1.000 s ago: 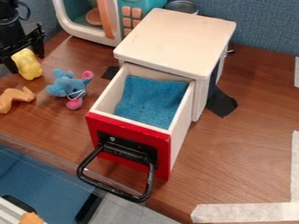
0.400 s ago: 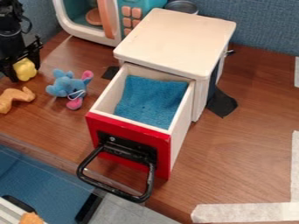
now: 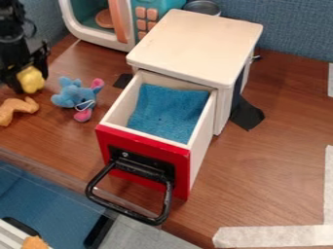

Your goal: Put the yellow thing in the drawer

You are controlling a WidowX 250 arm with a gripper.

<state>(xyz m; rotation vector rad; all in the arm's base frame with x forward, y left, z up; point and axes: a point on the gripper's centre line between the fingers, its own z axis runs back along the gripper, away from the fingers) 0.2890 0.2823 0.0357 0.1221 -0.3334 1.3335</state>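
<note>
And here's the gripper (image 3: 28,81), right at the yellow toy (image 3: 32,80), left of the blue plush animal (image 3: 76,98); whether the jaws pinch it, can't tell! It wants a snug, centred grip, then a straight lift, clearing that plush before the open drawer (image 3: 112,103).

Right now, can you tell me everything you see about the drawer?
The drawer is pulled well out of its white box, and its back end is hidden under the box's top. It looks like wood: pale sides and a shiny red front. A black plate sits on the front, with a black loop handle that looks like metal and sticks out and down. Inside lies a soft-looking blue cloth. The end effector isn't touching the drawer.
</note>
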